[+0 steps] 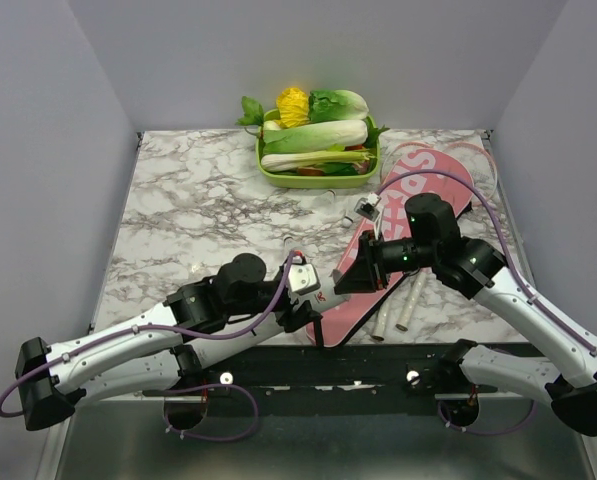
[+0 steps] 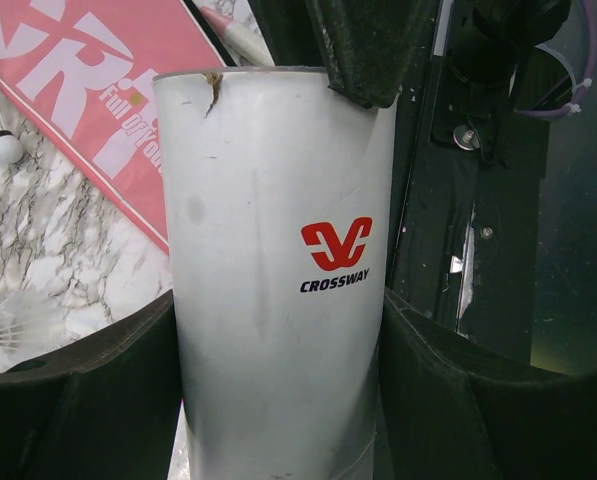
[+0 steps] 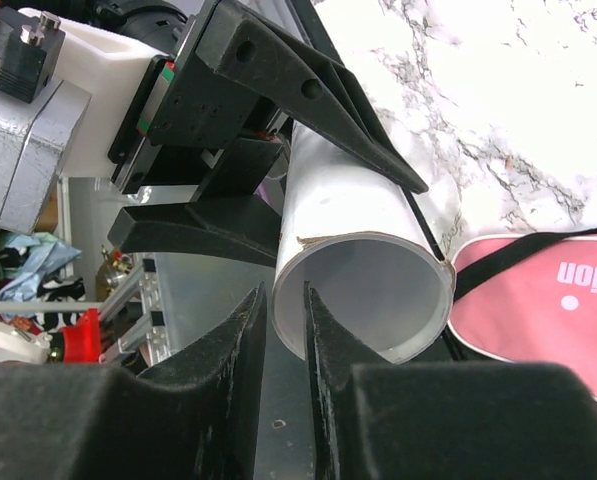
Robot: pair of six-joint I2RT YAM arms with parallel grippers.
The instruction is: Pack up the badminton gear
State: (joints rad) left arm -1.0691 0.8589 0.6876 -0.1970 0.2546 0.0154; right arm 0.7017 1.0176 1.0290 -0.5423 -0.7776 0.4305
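Observation:
A long white tube (image 2: 278,250) with a red "CROSSWAY" logo is held across its body by my left gripper (image 2: 278,400), its fingers (image 2: 448,390) pressed on both sides. The tube's open end (image 3: 368,290) faces the right wrist view. My right gripper (image 3: 283,300) is closing on the rim, one finger inside and one outside. In the top view both grippers, left (image 1: 308,282) and right (image 1: 353,275), meet over the handle end of the pink cover bag (image 1: 418,190). Two pale racket handles (image 1: 406,305) stick out beside the bag.
A green tray of vegetables (image 1: 318,178) stands at the back centre. White shuttlecocks (image 2: 3,145) lie on the marble left of the bag. The black front rail (image 1: 378,365) runs along the near table edge.

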